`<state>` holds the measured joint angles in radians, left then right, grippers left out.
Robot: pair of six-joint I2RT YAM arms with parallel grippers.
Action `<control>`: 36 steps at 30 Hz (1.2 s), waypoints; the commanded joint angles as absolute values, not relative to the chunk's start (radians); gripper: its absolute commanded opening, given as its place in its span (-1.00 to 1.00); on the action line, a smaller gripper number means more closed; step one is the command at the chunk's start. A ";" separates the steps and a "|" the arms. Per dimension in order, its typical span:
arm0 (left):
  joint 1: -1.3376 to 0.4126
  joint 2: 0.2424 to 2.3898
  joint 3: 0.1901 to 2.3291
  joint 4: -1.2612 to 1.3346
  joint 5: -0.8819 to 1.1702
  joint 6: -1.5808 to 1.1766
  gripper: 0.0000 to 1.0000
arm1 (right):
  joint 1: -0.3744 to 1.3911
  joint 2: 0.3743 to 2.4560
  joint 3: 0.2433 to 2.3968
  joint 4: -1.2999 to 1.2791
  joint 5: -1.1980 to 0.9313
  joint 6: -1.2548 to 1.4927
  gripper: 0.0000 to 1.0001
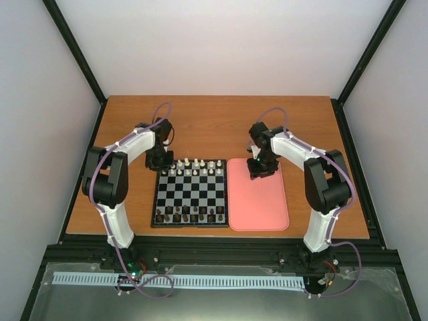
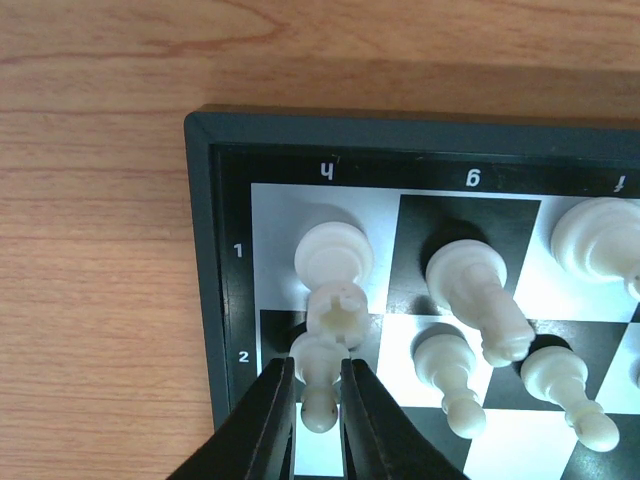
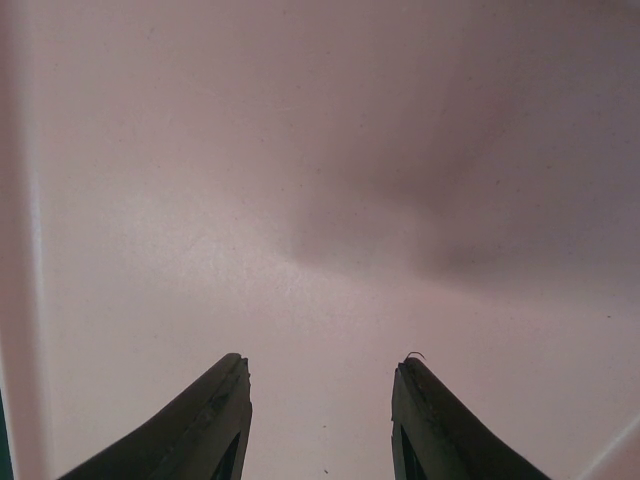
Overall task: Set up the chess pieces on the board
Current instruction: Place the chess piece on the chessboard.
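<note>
Board (image 1: 192, 192): dark pieces (image 1: 187, 215) fill the near rows, white chess pieces (image 1: 194, 167) the far two. Right gripper (image 3: 322, 362): parked over the pink tray (image 1: 257, 200), jaws apart and empty. Left gripper (image 2: 318, 365): at the far-left corner, pinching a white pawn (image 2: 320, 410), seemingly to seat it upright on its square.

You have one board (image 1: 192, 190), one pink tray (image 1: 261, 200) and one table (image 1: 214, 127). There are two arms, so count two grippers: the left gripper (image 2: 318, 365) and the right gripper (image 3: 322, 362). From above, the cream chess pieces (image 1: 194, 167) stand in two rows and the dark pieces (image 1: 187, 215) in two more, too small to number one by one. Close up, you can count six cream ones: three in the row marked 1, and three of the pawn (image 2: 318, 408) kind in the row marked 2.
</note>
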<state>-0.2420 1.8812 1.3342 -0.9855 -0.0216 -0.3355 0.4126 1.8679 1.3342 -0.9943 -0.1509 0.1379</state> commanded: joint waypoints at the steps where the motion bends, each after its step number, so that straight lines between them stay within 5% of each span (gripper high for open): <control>1: -0.233 1.868 1.330 -0.985 -0.017 -0.316 -0.69 | 0.401 1.878 1.354 -0.994 -0.158 0.126 -0.20; 19: -0.233 1.819 1.322 -1.015 -0.010 -0.315 -0.50 | 0.402 1.877 1.366 -1.002 -0.153 0.127 -0.11; 26: -0.233 1.698 1.362 -1.099 -0.009 -0.330 -0.04 | 0.402 1.819 1.360 -1.010 -0.165 0.139 -0.03; 29: -0.233 1.646 1.383 -1.135 -0.011 -0.335 0.32 | 0.402 1.784 1.360 -1.018 -0.167 0.144 0.04; 33: -0.233 1.592 1.399 -1.164 -0.008 -0.337 0.91 | 0.402 1.750 1.359 -1.031 -0.166 0.156 0.43; 35: -0.233 1.576 1.402 -1.168 -0.007 -0.335 0.99 | 0.402 1.733 1.361 -1.034 -0.166 0.167 0.96; 36: -0.233 1.570 1.404 -1.170 -0.006 -0.336 1.00 | 0.402 1.727 1.366 -1.038 -0.166 0.172 1.00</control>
<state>-0.2413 1.6047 1.3674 -1.1263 -0.0105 -0.3382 0.4118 1.7733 1.3441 -1.0199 -0.1669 0.1543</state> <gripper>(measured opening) 0.989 0.899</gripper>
